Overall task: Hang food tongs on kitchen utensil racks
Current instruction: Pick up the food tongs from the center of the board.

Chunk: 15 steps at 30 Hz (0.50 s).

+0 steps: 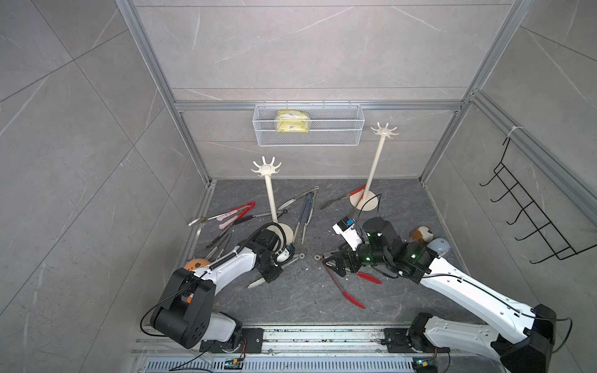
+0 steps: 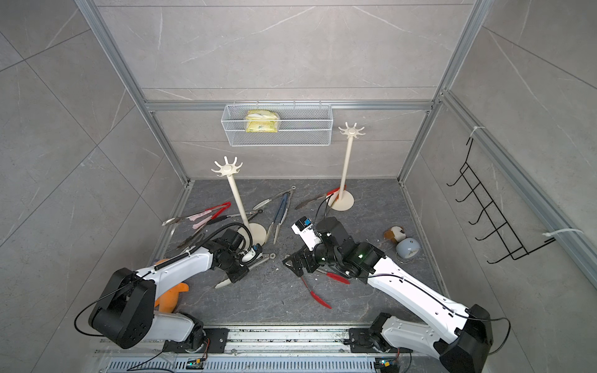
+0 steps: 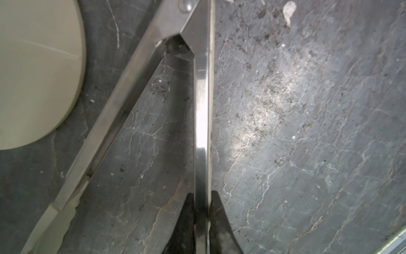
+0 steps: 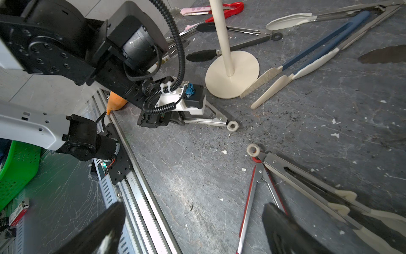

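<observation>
Steel arm of cream-tipped tongs (image 3: 201,99) pinched in the left hand (image 3: 202,198) — right hand (image 4: 193,209) gapes wide over red tongs (image 4: 250,198)

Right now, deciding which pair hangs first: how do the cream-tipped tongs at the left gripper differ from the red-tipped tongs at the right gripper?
Tip colour: the cream-tipped tongs end in cream, the red-tipped tongs in red. Grip: the left gripper is shut on one arm of the cream-tipped tongs; the red-tipped tongs lie free beneath the open right gripper. Both have steel arms splayed in a V.
</observation>
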Each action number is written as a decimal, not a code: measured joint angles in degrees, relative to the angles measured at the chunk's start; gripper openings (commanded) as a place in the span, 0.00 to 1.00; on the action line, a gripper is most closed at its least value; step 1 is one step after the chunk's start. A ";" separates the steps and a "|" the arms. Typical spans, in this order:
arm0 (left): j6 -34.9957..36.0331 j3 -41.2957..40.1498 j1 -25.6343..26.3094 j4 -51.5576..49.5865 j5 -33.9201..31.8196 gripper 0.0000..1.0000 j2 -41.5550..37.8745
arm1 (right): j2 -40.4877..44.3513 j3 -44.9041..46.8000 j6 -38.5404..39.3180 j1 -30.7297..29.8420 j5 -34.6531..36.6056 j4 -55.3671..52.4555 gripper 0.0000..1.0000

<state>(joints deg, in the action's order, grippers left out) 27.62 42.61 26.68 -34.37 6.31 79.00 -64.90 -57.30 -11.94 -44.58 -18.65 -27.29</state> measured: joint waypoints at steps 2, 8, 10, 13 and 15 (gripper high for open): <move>-0.02 -0.09 0.00 -0.48 0.00 0.05 -1.84 | -0.33 -0.24 0.00 0.00 0.26 0.00 0.99; -1.09 0.15 0.02 -2.43 0.09 0.03 -7.96 | -0.74 -1.01 0.00 0.15 0.76 0.09 0.99; -2.01 0.63 0.02 -3.32 0.09 0.03 -10.49 | -1.03 -1.38 0.00 0.15 0.87 0.09 0.99; -4.02 1.97 0.11 -3.89 0.04 0.03 -14.99 | -1.53 -1.92 0.00 0.15 1.03 0.17 0.99; -5.53 3.30 0.59 -3.82 -0.09 0.02 -17.68 | -1.84 -2.21 0.00 0.22 1.09 0.15 0.99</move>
<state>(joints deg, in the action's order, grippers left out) 22.09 45.91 27.27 -38.20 6.22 61.32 -66.74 -59.51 -11.94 -44.36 -17.56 -27.14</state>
